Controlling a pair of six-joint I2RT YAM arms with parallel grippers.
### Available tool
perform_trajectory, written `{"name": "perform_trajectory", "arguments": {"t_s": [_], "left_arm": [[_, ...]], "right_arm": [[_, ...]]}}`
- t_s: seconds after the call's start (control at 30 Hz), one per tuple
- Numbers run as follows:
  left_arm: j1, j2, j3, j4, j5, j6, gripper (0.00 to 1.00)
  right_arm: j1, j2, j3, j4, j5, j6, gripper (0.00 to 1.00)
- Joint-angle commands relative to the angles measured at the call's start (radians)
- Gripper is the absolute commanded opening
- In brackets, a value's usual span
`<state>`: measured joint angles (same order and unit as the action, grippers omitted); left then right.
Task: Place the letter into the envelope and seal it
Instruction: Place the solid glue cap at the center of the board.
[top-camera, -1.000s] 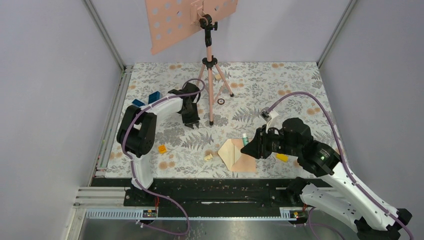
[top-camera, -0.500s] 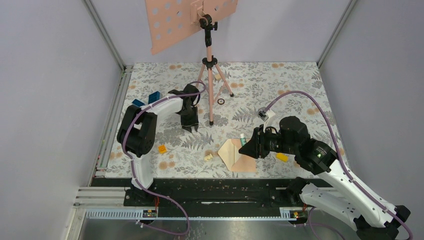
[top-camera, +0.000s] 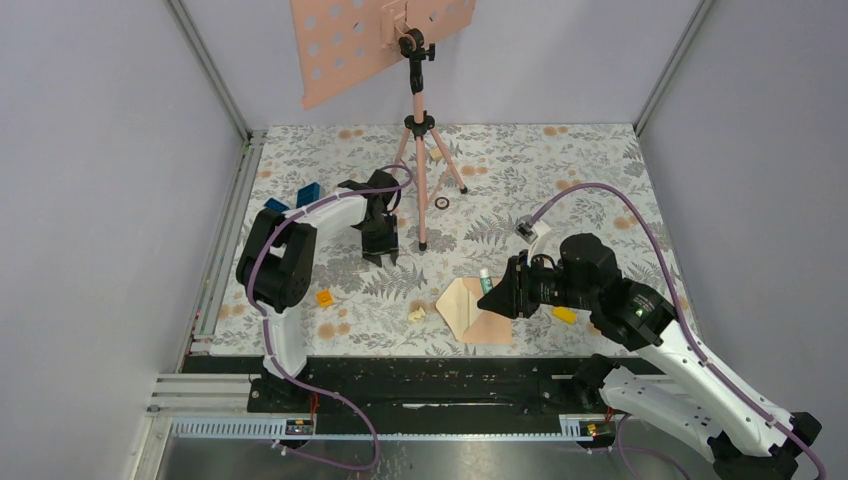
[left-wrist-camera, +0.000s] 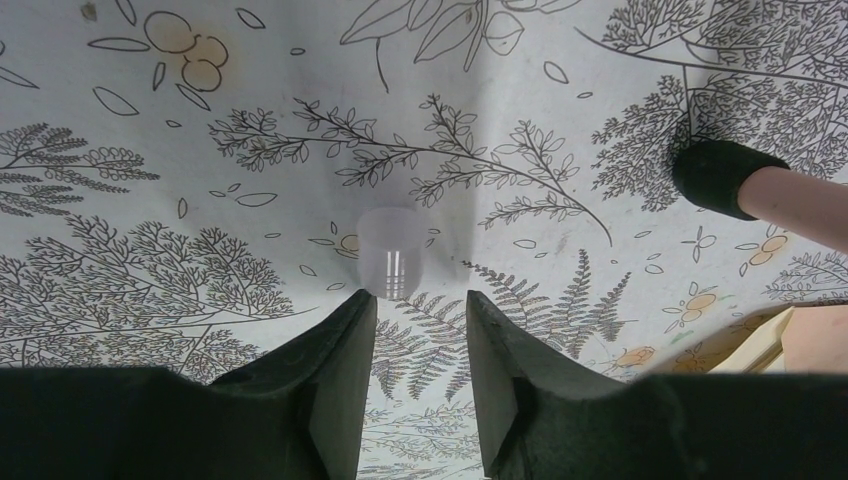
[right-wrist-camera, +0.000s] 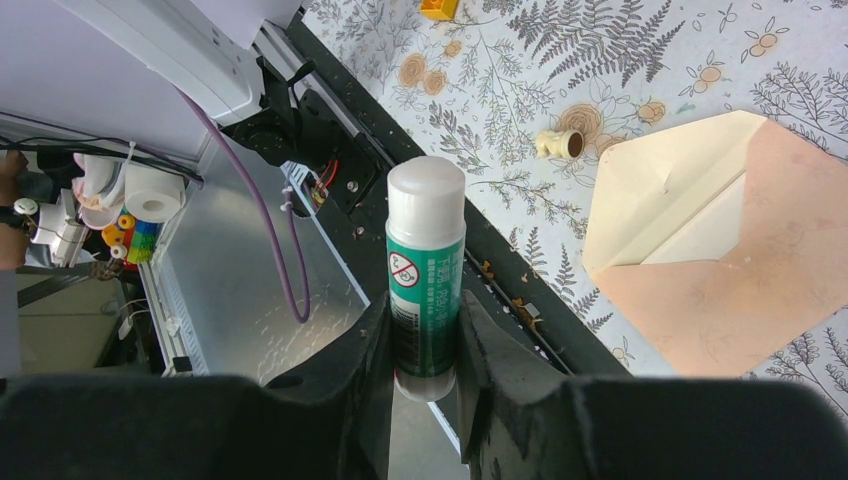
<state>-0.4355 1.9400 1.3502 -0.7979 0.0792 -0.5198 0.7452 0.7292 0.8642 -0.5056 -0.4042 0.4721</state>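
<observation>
Seems past insertion, with letter (right-wrist-camera: 700, 235) apparently inside the open envelope (top-camera: 492, 328) at lower centre, top view. Grips a glue stick (right-wrist-camera: 425, 260) in right end effector (right-wrist-camera: 425, 330); left end effector (left-wrist-camera: 420, 305) moderately wide, empty. Lacks yet gluing, closing.

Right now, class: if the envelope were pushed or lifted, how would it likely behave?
The envelope looks like thin paper, so probably light and floppy. Lying flat, it would likely slide if pushed. Its open flap may bend.

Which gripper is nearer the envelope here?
Right. The right gripper, holding a glue stick, is at the right edge of the envelope; the left gripper is back-left of it, by the tripod leg.
</observation>
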Motion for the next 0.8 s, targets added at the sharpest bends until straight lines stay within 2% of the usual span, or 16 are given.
{"name": "perform_trajectory", "arguments": {"t_s": [0.0, 0.43, 0.53, 0.6, 0.67, 0.77], "left_arm": [[-0.001, -0.027, -0.002, 0.014, 0.022, 0.011, 0.39], [-0.001, -0.164, -0.046, 0.008, 0.034, 0.000, 0.40], [-0.008, -0.220, -0.078, 0.019, 0.127, -0.028, 0.40], [-0.053, -0.297, -0.128, 0.039, 0.198, -0.058, 0.40], [-0.114, -0.370, -0.156, 0.034, 0.207, -0.079, 0.40], [-0.227, -0.480, -0.150, 0.056, 0.326, -0.082, 0.33]], "right_arm": [[-0.003, -0.001, -0.002, 0.039, -0.010, 0.006, 0.00], [-0.003, 0.015, -0.003, 0.038, -0.013, -0.003, 0.00], [-0.003, 0.021, -0.001, 0.039, -0.021, -0.008, 0.00], [-0.003, 0.021, -0.001, 0.037, -0.020, -0.012, 0.00], [-0.004, 0.019, -0.007, 0.037, -0.007, -0.017, 0.00], [-0.004, 0.008, 0.009, -0.014, 0.049, -0.057, 0.00]]}}
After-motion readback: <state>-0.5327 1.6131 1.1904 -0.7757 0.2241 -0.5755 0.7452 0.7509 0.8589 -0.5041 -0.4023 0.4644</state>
